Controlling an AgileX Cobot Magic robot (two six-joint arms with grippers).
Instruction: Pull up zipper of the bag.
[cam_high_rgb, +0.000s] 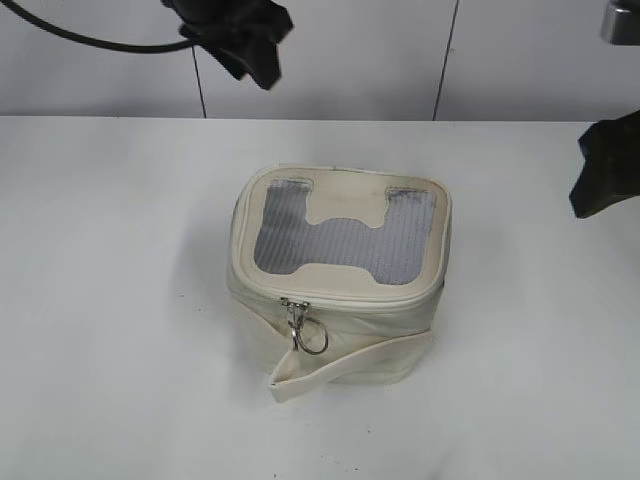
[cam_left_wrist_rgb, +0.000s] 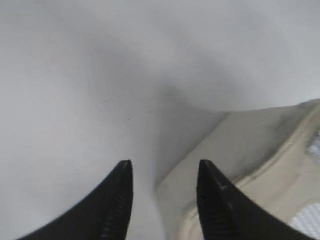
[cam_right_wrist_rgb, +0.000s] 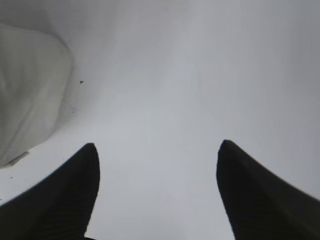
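A: Where's the zipper (cam_high_rgb: 303, 322) pull?
B: On the bag (cam_high_rgb: 340, 280) front, below and in front of the left gripper (cam_left_wrist_rgb: 162, 172), which hangs farther back.
A: Grippers?
B: Both released, empty; right gripper (cam_right_wrist_rgb: 157, 150) off beside.

Bag (cam_high_rgb: 340, 275) on table (cam_high_rgb: 100, 300), between claws.

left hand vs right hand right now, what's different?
The left hand has its fingers closer together; the right hand is spread wider. The left hand hangs by the bag, whose corner sits just past its fingertips in the left wrist view; the right hand is over bare table, with the bag off to the side. Both are open, empty and touching nothing.
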